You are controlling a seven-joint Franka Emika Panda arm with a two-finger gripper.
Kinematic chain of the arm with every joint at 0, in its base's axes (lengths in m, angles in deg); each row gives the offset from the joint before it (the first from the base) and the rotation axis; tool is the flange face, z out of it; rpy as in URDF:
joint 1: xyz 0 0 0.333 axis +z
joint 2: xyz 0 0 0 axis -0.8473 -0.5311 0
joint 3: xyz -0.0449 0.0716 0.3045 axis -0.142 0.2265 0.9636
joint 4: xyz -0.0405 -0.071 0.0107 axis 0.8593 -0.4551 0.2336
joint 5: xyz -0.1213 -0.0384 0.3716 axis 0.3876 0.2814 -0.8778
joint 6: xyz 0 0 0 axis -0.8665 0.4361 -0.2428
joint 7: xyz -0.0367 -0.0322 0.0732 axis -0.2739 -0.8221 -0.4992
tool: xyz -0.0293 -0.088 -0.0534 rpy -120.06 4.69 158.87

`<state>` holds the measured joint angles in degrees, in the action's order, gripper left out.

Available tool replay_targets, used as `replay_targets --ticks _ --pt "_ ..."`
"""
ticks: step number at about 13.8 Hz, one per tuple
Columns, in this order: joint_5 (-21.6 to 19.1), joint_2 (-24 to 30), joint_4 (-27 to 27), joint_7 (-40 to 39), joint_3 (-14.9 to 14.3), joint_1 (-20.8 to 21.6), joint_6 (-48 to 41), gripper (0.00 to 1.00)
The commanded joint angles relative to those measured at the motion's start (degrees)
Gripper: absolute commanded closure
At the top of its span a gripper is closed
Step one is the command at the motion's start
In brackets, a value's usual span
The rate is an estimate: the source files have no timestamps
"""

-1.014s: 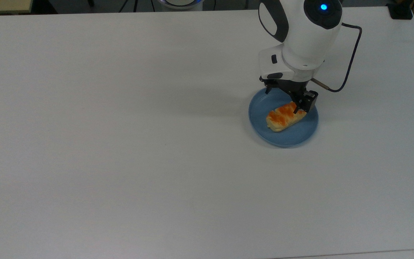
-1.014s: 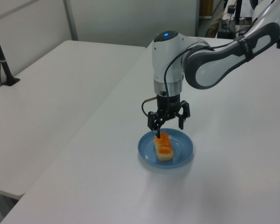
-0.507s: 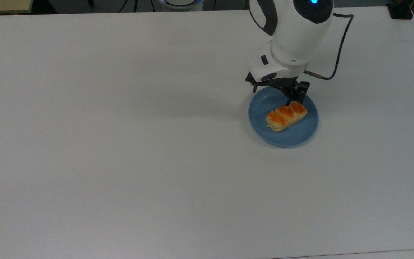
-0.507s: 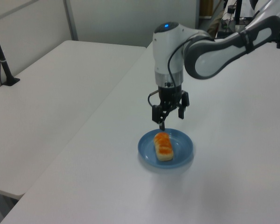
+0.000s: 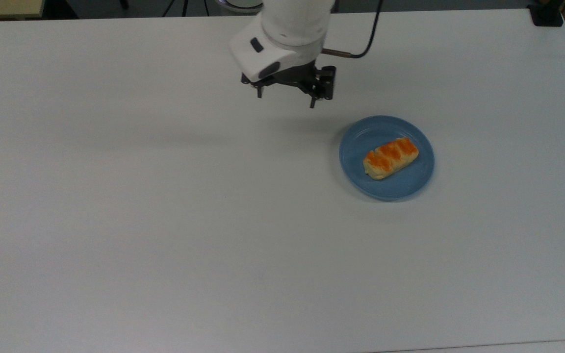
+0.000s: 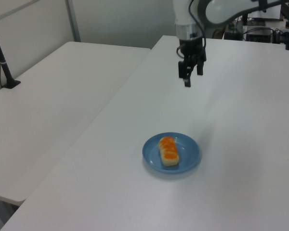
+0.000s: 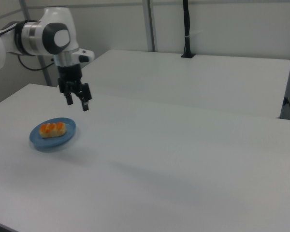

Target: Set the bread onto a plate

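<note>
Already plated: bread [image 5: 391, 158] lies on the plate [image 5: 356, 169], end effector [image 5: 287, 95] released, empty, well apart.
Top view: bread lower right, long axis diagonal. Left view: bread [image 6: 168, 150] below end effector [image 6: 191, 76]. Right view: bread [image 7: 52, 129] lower left.

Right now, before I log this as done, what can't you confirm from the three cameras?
- Underside of the bread where it meets the plate: hidden by the loaf itself in all views.
- Arm above the gripper: cut by the top view's upper edge.
</note>
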<state>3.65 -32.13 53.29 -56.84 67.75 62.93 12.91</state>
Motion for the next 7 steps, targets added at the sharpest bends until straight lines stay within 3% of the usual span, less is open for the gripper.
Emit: replay_targets --ticks 1,5,7 --pt "-0.9 3.4 2.4 -9.1 -1.8 -5.1 -1.4 0.00" --pt "-1.1 6.4 1.9 -14.7 -6.3 -5.9 -1.2 0.00" --pt "-3.4 7.7 2.0 -16.6 -7.8 -5.9 -1.8 0.00"
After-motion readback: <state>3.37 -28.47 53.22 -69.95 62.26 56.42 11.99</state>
